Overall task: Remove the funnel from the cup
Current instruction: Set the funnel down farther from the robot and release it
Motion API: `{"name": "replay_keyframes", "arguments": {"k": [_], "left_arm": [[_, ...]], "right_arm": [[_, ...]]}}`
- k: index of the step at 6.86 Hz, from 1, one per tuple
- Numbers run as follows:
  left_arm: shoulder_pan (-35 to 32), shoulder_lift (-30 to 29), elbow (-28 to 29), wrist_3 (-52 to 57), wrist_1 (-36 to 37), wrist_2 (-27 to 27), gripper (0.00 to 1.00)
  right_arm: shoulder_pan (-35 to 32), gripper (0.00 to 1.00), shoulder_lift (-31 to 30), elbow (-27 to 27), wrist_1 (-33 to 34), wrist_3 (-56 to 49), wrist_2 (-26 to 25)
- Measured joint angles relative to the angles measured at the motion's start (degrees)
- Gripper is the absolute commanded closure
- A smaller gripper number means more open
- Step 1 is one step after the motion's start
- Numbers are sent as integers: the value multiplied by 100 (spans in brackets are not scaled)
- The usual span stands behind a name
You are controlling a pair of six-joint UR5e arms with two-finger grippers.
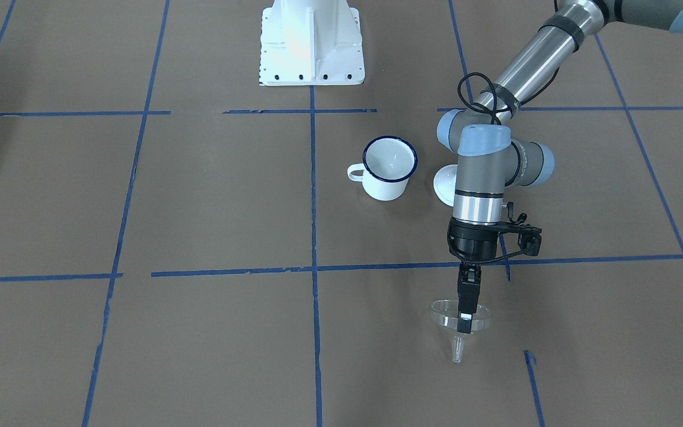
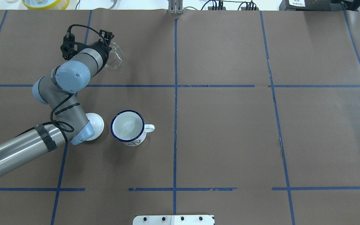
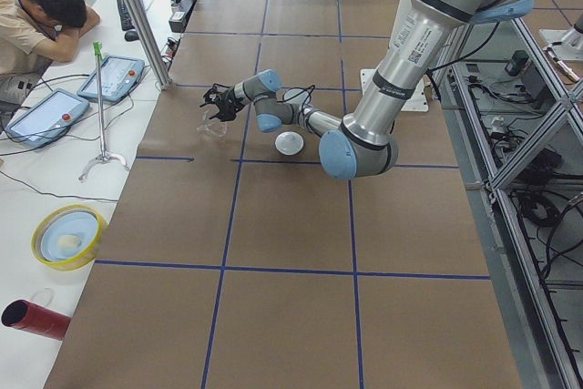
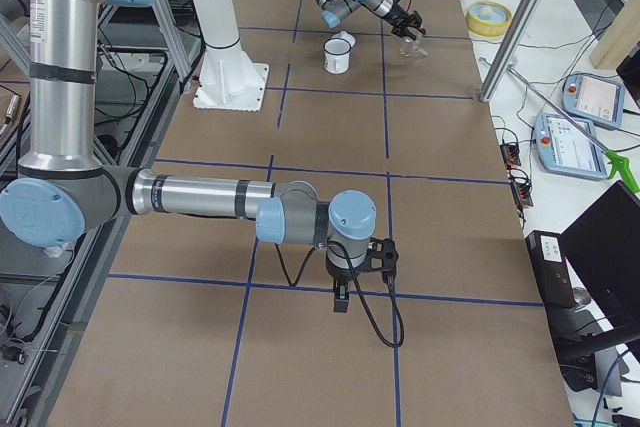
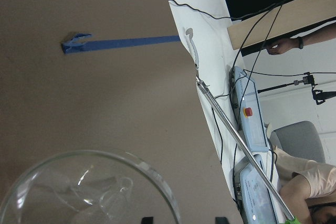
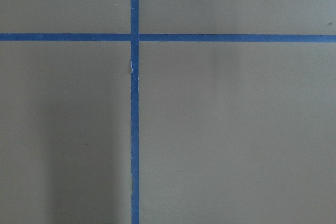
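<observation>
The clear funnel (image 1: 449,315) lies on its side on the table's operator side, spout toward the operator-side edge, well away from the cup. My left gripper (image 1: 465,323) reaches down onto its rim. In the left wrist view the two dark fingertips (image 5: 147,220) show apart at the bottom edge, with the funnel's rim (image 5: 157,182) running between them. The cup (image 1: 389,168) is a white mug with a dark blue rim; it stands empty near the table's middle, and the overhead view (image 2: 127,127) shows it too. My right gripper (image 4: 342,299) hangs low over the table at the other end; whether it is open or shut cannot be told.
A white domed lid (image 2: 95,124) lies beside the cup, partly under my left arm. The robot's white base (image 1: 312,44) stands at the table's edge. Blue tape lines cross the brown table cover. Teach pendants and a stand lie beyond the operator-side edge.
</observation>
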State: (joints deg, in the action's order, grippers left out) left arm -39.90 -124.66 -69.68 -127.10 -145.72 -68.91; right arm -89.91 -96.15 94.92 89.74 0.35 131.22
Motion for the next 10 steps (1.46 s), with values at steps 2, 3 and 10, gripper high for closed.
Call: {"name": "replay_keyframes", "arguments": {"k": [2, 3, 10], "left_arm": [[-46, 184, -554, 979, 92, -252, 0], [-64, 336, -936, 1503, 337, -527, 0], [-311, 933, -4123, 6411, 5349, -3152, 0]], "right_arm": [[0, 0, 0, 0, 0, 0, 0], [0, 0, 0, 0, 0, 0, 0], [0, 0, 0, -1, 0, 0, 0]]}}
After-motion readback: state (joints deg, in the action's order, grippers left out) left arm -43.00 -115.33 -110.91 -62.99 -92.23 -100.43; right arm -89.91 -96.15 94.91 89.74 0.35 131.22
